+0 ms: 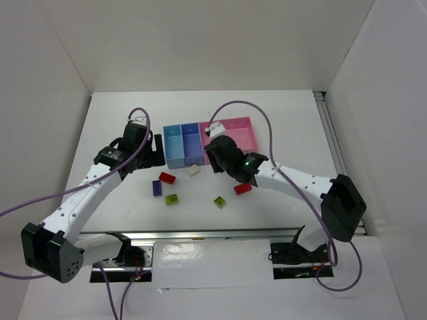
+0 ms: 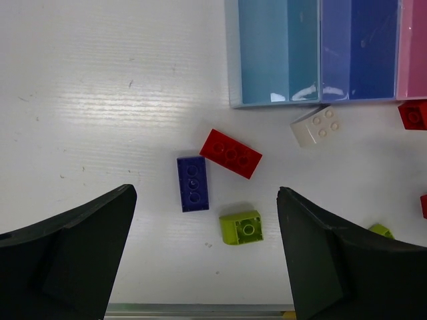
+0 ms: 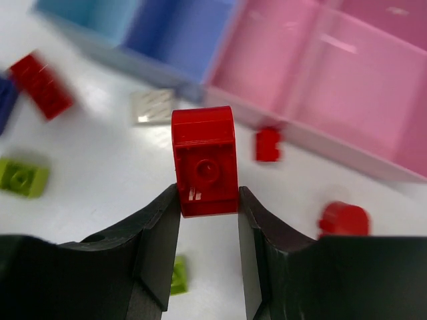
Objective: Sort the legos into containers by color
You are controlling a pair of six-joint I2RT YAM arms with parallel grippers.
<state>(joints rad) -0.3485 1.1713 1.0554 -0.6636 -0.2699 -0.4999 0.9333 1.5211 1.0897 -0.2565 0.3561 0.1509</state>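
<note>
The worktop (image 2: pixel 100 100) is seen as a white, finely ribbed sheet with a soft sheen. The containers (image 2: pixel 313 53) are made of smooth, glossy plastic. The legos (image 2: pixel 230 153), the red lego (image 3: pixel 204 163) among them, are shown as hard, shiny moulded plastic. The fingers (image 3: pixel 150 253) of the right pincer (image 3: pixel 207 195) are finished in matt black. A brushed metal rail (image 1: pixel 220 235) is seen at the worktop's near edge.

The right wrist view is blurred: a long red brick (image 3: pixel 40 83), a white brick (image 3: pixel 155 107) and a small red piece (image 3: pixel 267 145) by the pink bins (image 3: pixel 347 100) show no clear studs, and a lime brick (image 3: pixel 180 275) is mostly hidden behind a finger of the right gripper (image 3: pixel 207 190). In the left wrist view the row of bins (image 2: pixel 293 53) runs off the top and right edges. From above, the right arm (image 1: pixel 230 160) seemingly covers the near left corner of the pink bins and hides the held red brick (image 3: pixel 203 160).
</note>
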